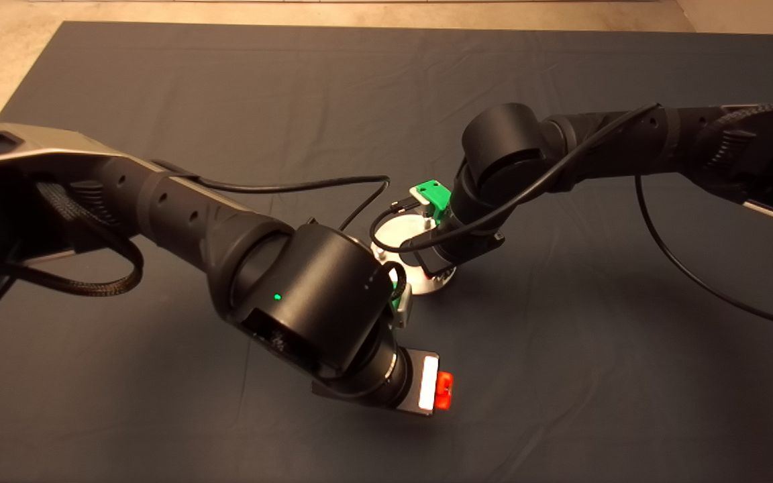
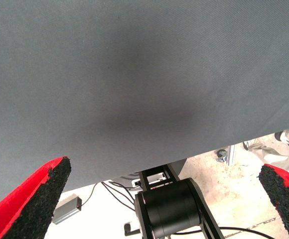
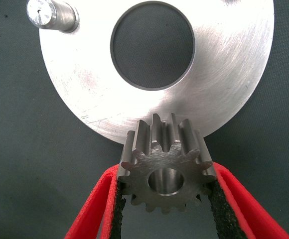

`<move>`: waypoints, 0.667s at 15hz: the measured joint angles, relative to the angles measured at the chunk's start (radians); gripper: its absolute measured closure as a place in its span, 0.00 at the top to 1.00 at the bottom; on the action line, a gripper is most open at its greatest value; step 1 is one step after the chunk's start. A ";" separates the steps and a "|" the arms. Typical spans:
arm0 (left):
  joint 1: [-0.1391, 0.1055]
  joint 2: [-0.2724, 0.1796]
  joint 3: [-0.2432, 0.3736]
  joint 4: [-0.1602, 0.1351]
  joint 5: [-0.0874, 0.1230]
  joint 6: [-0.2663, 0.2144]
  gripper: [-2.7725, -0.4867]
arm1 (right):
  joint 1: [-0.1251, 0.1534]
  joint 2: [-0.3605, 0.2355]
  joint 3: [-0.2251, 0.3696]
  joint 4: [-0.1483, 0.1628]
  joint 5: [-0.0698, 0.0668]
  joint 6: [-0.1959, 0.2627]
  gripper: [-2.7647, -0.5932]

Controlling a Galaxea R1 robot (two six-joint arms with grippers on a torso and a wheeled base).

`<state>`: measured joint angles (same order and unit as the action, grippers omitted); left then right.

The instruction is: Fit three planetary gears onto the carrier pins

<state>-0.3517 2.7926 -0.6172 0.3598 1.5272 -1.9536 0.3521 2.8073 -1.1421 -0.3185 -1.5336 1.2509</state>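
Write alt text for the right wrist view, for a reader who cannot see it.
The right gripper clamps a small silver planetary gear by its teeth, bore facing the camera, at the near rim of the flat round carrier disc. The disc lies on the dark mat with a large central hole, and one bare carrier pin stands at its edge.

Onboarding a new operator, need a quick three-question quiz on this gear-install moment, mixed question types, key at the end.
1. True or false: the right gripper is shut on a planetary gear.
2. Multiple choice: the left gripper is A) open over bare mat, B) clamping the disc, C) holding a gear.
3. Fill in: in the right wrist view, the one bare carrier pin stands near the rim of the ____.

Key: 1 true; 2 A; 3 disc.
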 joint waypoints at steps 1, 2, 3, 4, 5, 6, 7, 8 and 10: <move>0.000 0.000 0.000 0.000 0.000 0.000 0.99 | 0.000 -0.003 0.001 0.000 0.001 0.001 0.21; 0.000 0.000 0.000 0.000 0.000 0.000 0.99 | 0.000 -0.009 0.003 0.000 0.001 0.002 0.21; 0.000 0.000 0.000 0.000 0.000 0.000 0.99 | 0.000 -0.017 0.003 0.000 0.001 0.002 0.21; 0.000 0.000 0.000 0.000 0.000 0.000 0.99 | 0.000 -0.023 0.003 0.000 0.000 0.002 0.21; 0.000 0.000 0.000 0.000 0.000 0.000 0.99 | 0.000 -0.027 0.004 0.000 0.000 0.002 0.21; 0.000 0.000 0.000 0.000 0.000 0.000 0.99 | 0.000 -0.029 0.004 0.000 0.000 0.002 0.21; 0.000 0.000 0.000 0.000 0.000 0.000 0.99 | 0.000 -0.029 0.004 0.000 0.000 0.002 0.21; 0.000 0.000 0.000 0.000 0.000 0.000 0.99 | 0.000 -0.029 0.005 0.000 0.000 0.002 0.21; 0.000 0.000 0.000 0.000 0.000 0.000 0.99 | -0.001 -0.029 0.005 0.000 0.000 0.003 0.21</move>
<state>-0.3517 2.7928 -0.6172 0.3594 1.5268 -1.9536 0.3515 2.7787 -1.1368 -0.3186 -1.5336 1.2536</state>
